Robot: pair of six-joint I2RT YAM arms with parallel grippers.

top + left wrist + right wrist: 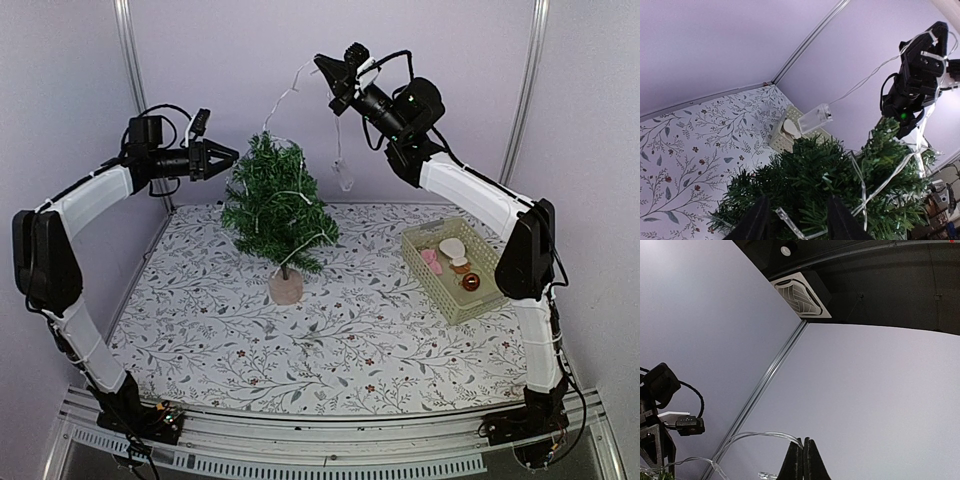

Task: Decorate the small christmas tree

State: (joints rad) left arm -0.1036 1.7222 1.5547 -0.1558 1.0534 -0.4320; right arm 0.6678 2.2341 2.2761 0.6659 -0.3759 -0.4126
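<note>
A lab test booth: plain panel walls [60, 80] on metal posts [127, 60], with a ceiling air vent [802, 295].

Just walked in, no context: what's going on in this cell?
The right arm holds a string of lights high above the small tree, jaws shut on the wire. The string's clear battery pack dangles beside the tree. Some strands already lie over the branches. The left arm is at the tree's upper left, jaws open with a strand between them. Ornaments sit in the basket.
</note>
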